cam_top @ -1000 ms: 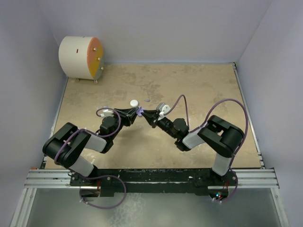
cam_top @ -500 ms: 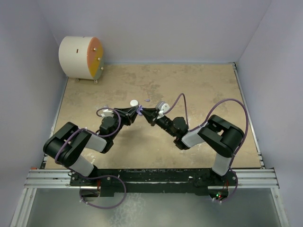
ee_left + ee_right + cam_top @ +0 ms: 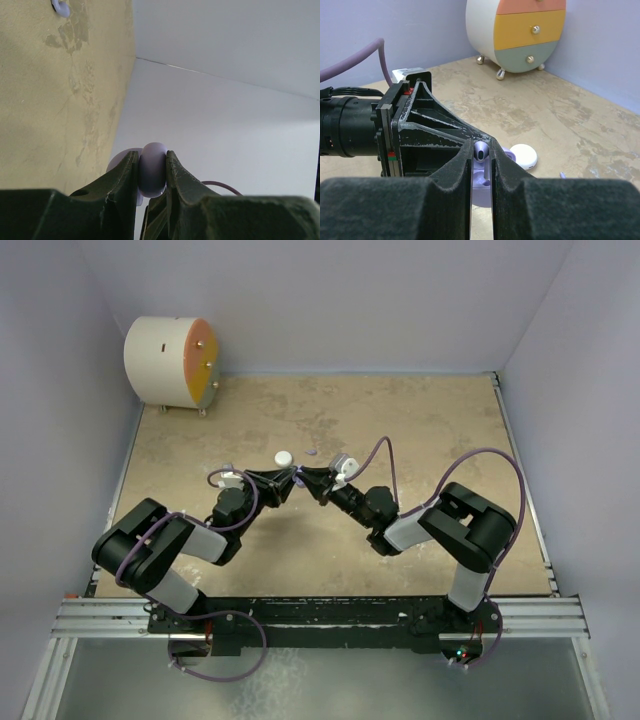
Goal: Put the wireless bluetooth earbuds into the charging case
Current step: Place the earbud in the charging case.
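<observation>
Where arms meet, left tool (image 3: 151,157): clenched on round lilac plastic case (image 3: 152,175)
Right tool (image 3: 481,157): pinching tiny lilac plastic earbud (image 3: 480,149)

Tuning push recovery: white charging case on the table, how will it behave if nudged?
The white charging case sits low and pebble-shaped on the table, so it probably won't tip. Its smooth, rounded shell suggests it would slide or spin rather than stay put. It looks small, so likely light; a pinch on its curved sides might squeeze it out.
</observation>
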{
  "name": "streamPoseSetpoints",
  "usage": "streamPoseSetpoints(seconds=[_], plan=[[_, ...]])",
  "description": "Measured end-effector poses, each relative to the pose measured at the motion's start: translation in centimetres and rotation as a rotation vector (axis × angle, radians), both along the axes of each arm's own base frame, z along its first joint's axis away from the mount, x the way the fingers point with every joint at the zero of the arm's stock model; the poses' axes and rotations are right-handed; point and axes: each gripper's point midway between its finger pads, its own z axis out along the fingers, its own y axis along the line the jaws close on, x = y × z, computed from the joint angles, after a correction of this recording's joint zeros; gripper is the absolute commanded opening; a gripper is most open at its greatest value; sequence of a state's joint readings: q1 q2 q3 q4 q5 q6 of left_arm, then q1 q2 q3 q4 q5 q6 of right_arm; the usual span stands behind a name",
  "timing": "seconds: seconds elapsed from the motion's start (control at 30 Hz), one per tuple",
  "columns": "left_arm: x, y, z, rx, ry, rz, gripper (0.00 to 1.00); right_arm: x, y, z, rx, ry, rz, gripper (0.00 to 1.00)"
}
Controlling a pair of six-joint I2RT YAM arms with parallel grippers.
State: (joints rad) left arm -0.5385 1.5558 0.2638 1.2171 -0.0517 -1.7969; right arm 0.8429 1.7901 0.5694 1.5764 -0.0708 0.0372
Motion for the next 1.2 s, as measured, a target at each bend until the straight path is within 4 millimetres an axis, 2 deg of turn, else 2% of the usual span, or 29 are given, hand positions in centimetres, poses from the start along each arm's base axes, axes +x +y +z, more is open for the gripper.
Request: streamPoseSetpoints(seconds=[1.2], plan=[[0.15, -0.11, 0.89, -0.028, -0.009, 0.000, 0.00, 0.04, -0.05, 0.01, 0.003, 0.003, 0.007, 0.00]])
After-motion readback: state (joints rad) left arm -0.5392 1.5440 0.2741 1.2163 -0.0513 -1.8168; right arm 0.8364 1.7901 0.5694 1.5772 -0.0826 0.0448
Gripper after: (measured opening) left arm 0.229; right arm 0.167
